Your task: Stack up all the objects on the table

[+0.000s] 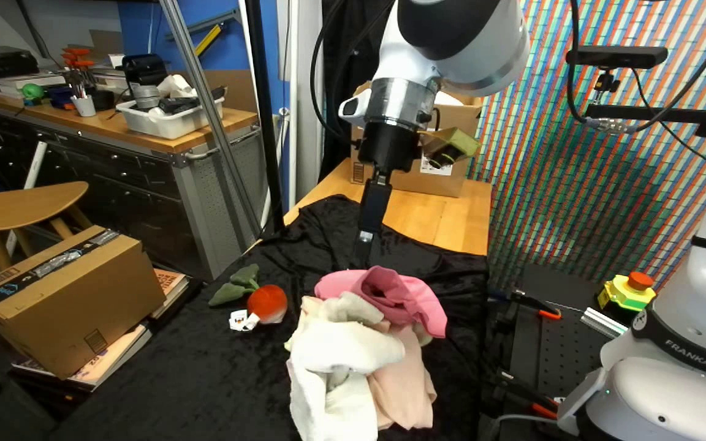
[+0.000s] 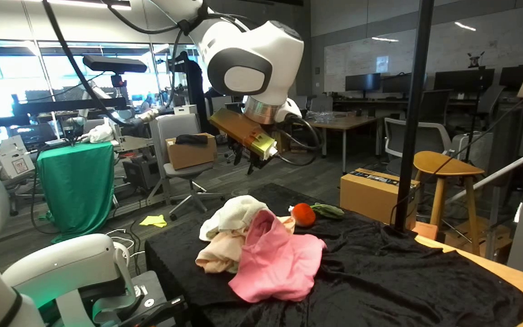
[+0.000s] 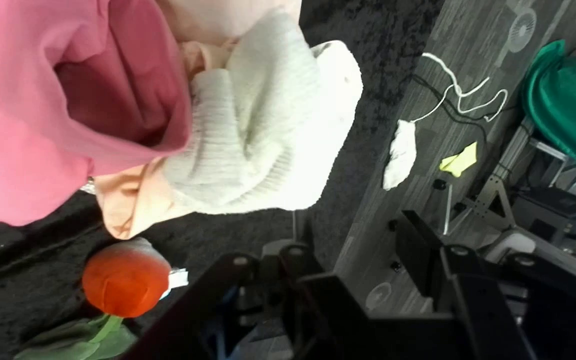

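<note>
Wrist view showed the gripper (image 3: 355, 229) spread, empty. In an exterior view, the red toy (image 1: 266, 302) lay left of the heaped cloths (image 1: 356, 346). Stacked, its roundness could cause rolling off their uneven folds.

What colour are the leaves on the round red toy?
Muted green. The leaves show best in an exterior view.

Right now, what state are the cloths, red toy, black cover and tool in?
Peach cloth: rumpled, partly covered
White cloth: bunched, partly on the peach cloth
Pink cloth: crumpled, overlapping the peach cloth
Black cover: wrinkled, spread over the table
Red toy: lying on the black cover, unstacked
Tool: open, empty
</note>
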